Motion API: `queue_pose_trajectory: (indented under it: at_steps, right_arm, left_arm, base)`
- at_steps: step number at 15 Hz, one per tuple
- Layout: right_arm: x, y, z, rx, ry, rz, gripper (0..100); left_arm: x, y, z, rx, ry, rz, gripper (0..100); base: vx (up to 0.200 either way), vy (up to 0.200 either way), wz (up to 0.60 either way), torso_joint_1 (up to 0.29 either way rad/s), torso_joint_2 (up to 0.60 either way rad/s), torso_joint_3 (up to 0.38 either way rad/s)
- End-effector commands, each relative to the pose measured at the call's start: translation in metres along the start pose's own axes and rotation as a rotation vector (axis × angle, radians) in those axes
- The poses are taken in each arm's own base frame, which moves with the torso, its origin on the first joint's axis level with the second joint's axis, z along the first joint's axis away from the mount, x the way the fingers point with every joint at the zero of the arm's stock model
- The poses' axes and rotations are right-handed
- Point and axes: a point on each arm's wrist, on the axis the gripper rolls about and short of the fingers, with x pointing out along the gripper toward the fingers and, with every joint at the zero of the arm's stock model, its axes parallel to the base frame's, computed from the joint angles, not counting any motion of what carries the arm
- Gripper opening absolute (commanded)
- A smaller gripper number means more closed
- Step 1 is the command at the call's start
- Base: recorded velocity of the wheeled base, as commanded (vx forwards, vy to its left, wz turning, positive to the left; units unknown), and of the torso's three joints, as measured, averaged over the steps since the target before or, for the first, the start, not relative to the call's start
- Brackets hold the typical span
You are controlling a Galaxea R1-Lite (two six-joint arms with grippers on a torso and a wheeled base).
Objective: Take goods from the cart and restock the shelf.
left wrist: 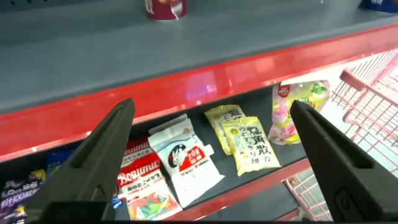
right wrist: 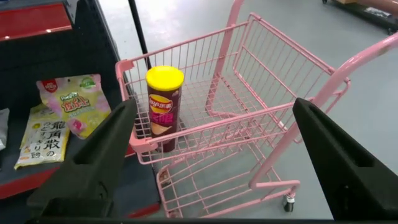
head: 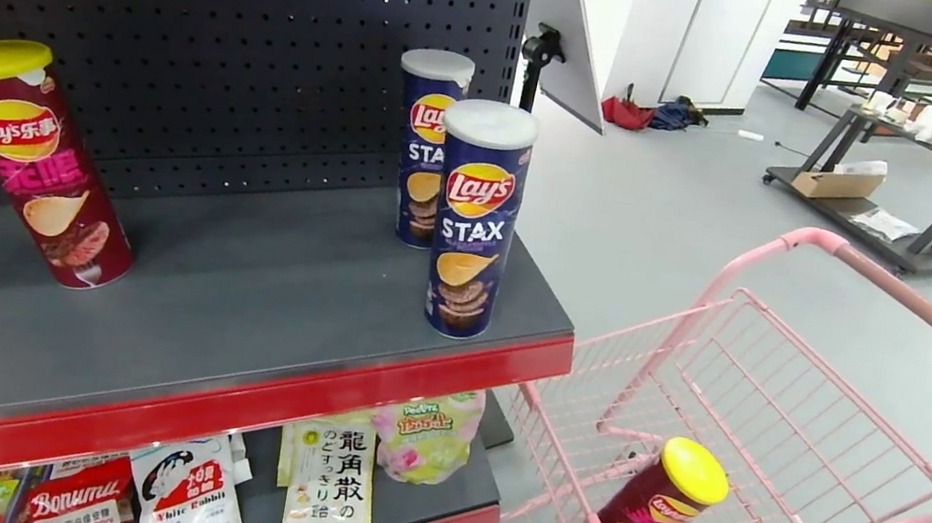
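Maroon chip can [head: 658, 511] stands in the pink cart [head: 896, 294], probably light, stiff, slick; best gripped mid-body. Left gripper [left wrist: 211, 112] and right gripper [right wrist: 214, 109] gape wide.

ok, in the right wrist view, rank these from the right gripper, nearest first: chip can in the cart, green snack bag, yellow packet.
1. Chip can, upright in a corner of the cart, closest to the right gripper.
2. Green snack bag, on the lower shelf beside the cart.
3. Yellow packet, farther along that shelf, past the bag.
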Motion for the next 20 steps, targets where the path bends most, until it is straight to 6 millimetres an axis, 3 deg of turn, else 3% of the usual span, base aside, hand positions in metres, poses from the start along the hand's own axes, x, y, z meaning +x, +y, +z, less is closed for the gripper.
queue_pose_trajectory:
  at_steps: [1, 14, 19, 20]
  right_arm:
    - [0.000, 0.000, 0.000, 0.000, 0.001, 0.000, 100]
    - [0.000, 0.000, 0.000, -0.005, 0.001, 0.000, 100]
    - [0.000, 0.000, 0.001, -0.012, 0.000, 0.009, 100]
    - [-0.002, 0.001, 0.040, 0.011, -0.030, 0.060, 100]
  left_arm:
    - [0.000, 0.000, 0.000, 0.000, 0.001, 0.000, 100]
    - [0.000, 0.000, 0.000, 0.000, 0.000, 0.000, 100]
    - [0.000, 0.000, 0.000, 0.000, 0.000, 0.000, 100]
    - [0.000, 0.000, 0.000, 0.000, 0.000, 0.000, 100]
  base:
    - [0.000, 0.000, 0.00, -0.144, 0.39, 0.227]
    - [0.000, 0.000, 0.00, -0.163, 0.49, 0.326]
    - [0.000, 0.000, 0.00, -0.022, 0.09, 0.061]
    - [0.000, 0.000, 0.00, 0.000, 0.00, 0.000]
